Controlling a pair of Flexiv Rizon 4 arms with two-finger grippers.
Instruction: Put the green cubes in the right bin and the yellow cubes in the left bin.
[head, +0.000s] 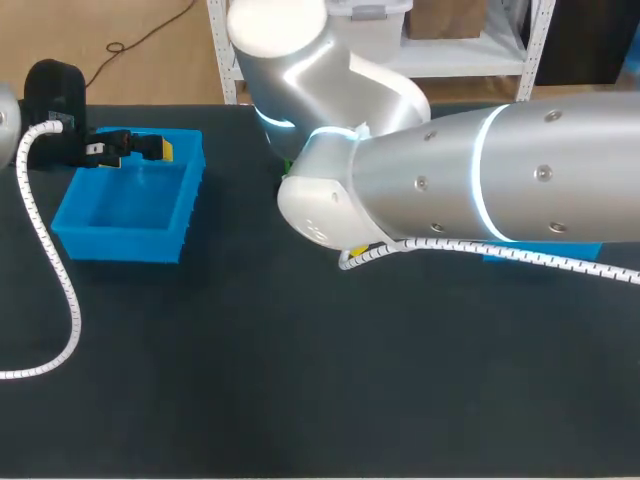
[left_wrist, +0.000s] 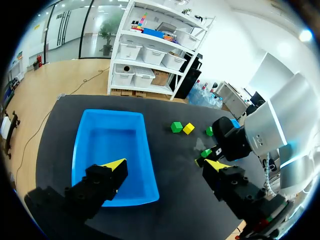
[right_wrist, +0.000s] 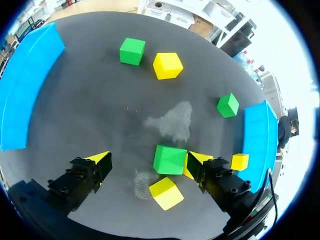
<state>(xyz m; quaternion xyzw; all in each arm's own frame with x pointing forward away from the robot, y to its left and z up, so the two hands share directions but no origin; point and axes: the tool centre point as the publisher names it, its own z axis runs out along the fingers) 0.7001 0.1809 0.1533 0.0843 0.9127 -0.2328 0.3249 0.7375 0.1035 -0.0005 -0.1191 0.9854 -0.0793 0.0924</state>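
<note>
The right gripper is wide open around a green cube on the table. The cube sits close to one finger. A yellow cube lies just beside it. I think the green cube is light and hard, so pinch two flat sides. The left gripper hangs open over the left bin.

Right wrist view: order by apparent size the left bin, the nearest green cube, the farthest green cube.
left bin
nearest green cube, though nearness to the camera enlarges it
farthest green cube
</note>
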